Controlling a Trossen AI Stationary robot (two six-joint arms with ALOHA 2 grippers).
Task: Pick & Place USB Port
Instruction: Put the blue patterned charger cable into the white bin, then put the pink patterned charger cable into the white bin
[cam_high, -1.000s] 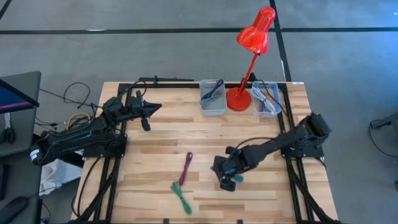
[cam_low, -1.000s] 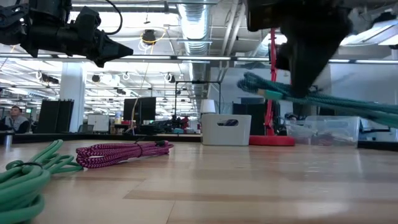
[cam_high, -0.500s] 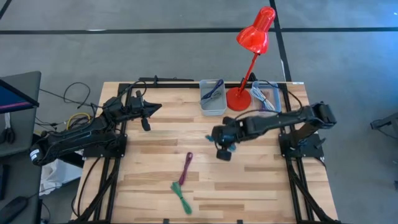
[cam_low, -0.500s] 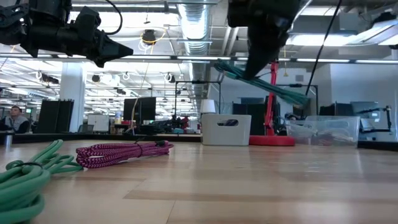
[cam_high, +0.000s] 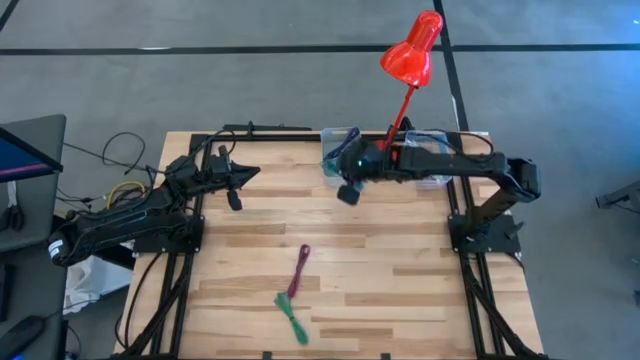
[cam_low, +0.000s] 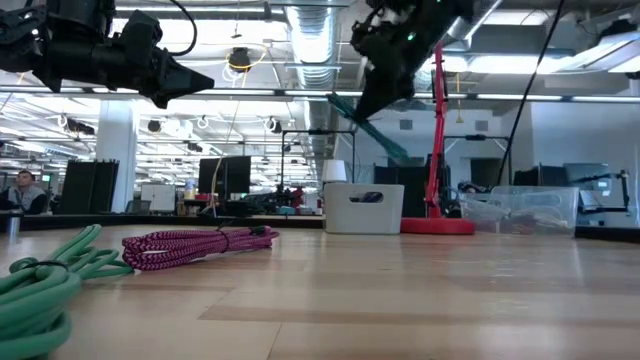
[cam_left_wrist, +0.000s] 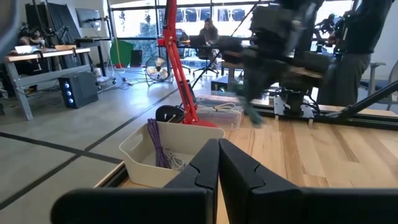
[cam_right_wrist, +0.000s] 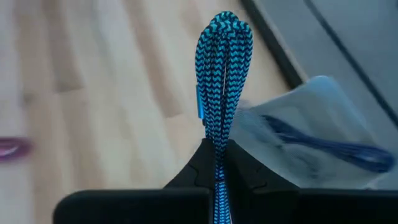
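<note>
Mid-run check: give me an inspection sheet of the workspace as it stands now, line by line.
Surface: wooden table, mostly bare.
Job's things: blue braided cable clamped in the right gripper above the white bin; magenta cable and green cable lie on the table's near side.
Clutter: red lamp; clear bin holding cables.
Grippers: right shut on the blue cable; left gripper shut, idle at the table's back left.
Cables: loose wiring off the left edge.
Surroundings: office floor, desks, people beyond.
</note>
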